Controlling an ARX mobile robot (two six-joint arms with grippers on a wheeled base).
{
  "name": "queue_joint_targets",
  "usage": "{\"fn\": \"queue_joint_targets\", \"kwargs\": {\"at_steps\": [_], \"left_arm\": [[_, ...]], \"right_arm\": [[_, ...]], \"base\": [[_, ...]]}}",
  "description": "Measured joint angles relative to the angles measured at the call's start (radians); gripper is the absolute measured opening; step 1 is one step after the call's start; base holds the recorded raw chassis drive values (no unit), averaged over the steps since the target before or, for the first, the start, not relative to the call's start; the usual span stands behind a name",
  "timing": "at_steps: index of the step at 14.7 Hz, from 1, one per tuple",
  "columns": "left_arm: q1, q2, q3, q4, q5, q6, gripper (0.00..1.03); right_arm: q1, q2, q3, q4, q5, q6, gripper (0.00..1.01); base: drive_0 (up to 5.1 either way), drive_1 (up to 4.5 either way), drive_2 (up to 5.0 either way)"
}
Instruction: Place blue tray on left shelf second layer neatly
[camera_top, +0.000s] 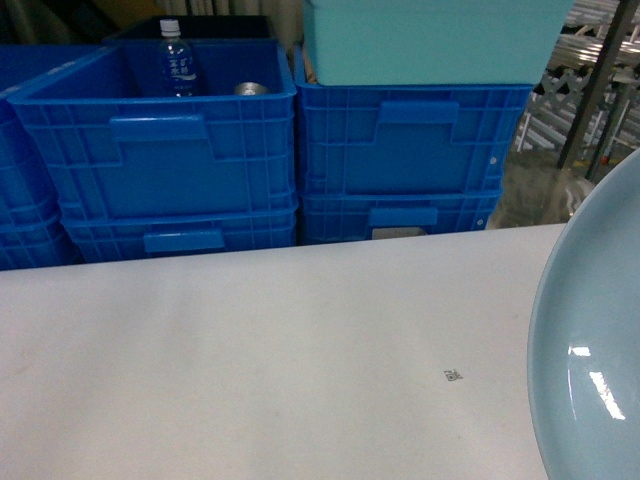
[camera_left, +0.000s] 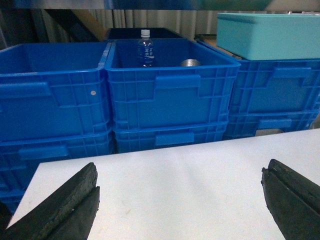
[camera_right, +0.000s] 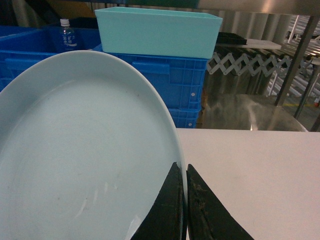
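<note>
Right hand (camera_right: 182, 200) pinches the tray (camera_right: 85, 150) rim at 3 o'clock above the bench (camera_top: 250, 350); left hand (camera_left: 180, 200) gapes empty. Next: carry to shelf.

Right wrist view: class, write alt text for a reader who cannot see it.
The right gripper pinches the rim of the blue tray above a white table. Behind stand blue crates topped by a turquoise box.

The pale glossy blue tray (camera_right: 85, 150), rim pinched, sits tilted over the white tabletop (camera_top: 250, 360).
</note>
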Motion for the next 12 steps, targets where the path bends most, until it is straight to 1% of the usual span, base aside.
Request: {"fn": "queue_joint_targets", "kwargs": {"at_steps": [12], "left_arm": [[0.000,0.000,0.000,0.000,0.000,0.000,0.98]], "right_arm": [[0.000,0.000,0.000,0.000,0.000,0.000,0.02]], "base": [[-1.5,-1.53,-1.5]]}}
